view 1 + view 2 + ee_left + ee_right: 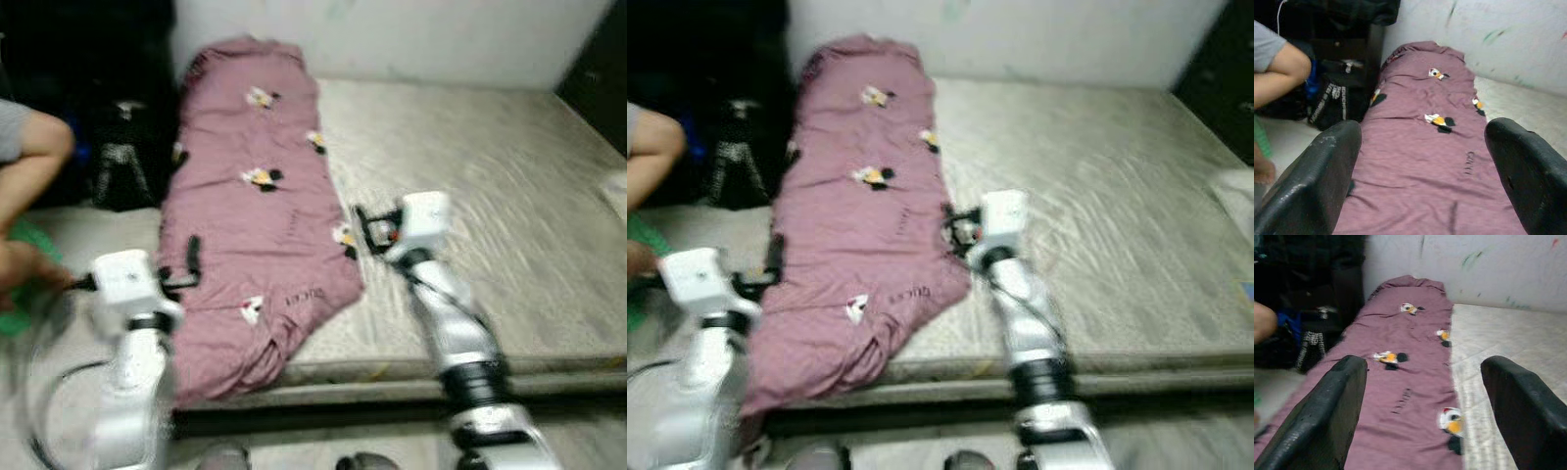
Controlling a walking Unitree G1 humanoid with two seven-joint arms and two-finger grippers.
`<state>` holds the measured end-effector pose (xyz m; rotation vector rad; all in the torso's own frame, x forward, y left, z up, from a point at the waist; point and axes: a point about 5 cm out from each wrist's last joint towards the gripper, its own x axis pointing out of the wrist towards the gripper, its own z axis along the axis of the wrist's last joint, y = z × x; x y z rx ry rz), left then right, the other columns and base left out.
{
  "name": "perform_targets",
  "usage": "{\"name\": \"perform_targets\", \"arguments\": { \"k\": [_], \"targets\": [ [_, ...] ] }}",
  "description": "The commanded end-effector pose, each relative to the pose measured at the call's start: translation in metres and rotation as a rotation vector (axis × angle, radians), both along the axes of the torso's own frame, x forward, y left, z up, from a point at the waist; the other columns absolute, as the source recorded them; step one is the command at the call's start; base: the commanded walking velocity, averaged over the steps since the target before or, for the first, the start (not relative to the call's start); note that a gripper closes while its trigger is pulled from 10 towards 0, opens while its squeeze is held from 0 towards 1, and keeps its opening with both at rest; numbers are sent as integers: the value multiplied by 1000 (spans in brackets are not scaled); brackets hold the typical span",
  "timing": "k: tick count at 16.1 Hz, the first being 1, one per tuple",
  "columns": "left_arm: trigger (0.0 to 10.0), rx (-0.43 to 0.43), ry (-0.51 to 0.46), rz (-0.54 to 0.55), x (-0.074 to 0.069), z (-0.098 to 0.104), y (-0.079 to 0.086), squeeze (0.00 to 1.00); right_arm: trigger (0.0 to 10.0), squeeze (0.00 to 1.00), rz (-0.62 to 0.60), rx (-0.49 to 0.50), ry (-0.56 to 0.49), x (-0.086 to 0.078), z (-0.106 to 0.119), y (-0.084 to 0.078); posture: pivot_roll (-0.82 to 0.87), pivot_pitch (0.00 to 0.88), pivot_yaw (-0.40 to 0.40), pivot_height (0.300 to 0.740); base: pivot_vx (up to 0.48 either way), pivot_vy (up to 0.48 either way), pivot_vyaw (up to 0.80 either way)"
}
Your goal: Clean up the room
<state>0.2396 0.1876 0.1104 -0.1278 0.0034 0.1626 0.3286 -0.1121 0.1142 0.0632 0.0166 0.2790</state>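
A long mauve blanket [250,206] with small cartoon prints lies lengthwise on the left part of a bare grey mattress [490,196], its near end hanging over the front edge. My left gripper [186,266] hovers open at the blanket's near left edge. Open too, my right gripper [367,230] floats at the blanket's near right edge, over the mattress. Both wrist views look along the blanket [1420,142] between spread black fingers [1327,411] holding nothing.
A person's arm [29,157] and knee are at the far left beside dark bags [122,147]. A white wall [392,34] stands behind the mattress. Dark furniture [598,78] is at the far right. Cables [39,392] loop on the floor by my left arm.
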Motion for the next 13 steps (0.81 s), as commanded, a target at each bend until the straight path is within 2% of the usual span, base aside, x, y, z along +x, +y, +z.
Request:
{"name": "perform_targets", "arguments": {
  "k": [1, 4, 13],
  "targets": [
    [10000, -17, -9, -35, 3, 2, -9, 0, 10000, 0, -39, -14, -7, 2, 3, -14, 14, 0, -73, 740, 0, 480, -481],
    [10000, -14, -17, -35, 3, 3, -9, 0, 10000, 0, -40, -16, -8, 2, 3, -14, 13, 0, -73, 740, 0, 480, 0],
    [10000, 14, -27, -3, 0, 4, -5, 0, 10000, 0, -32, -16, -10, 2, 2, -13, 11, 0, -69, 740, 0, 0, 0]
  ]
}}
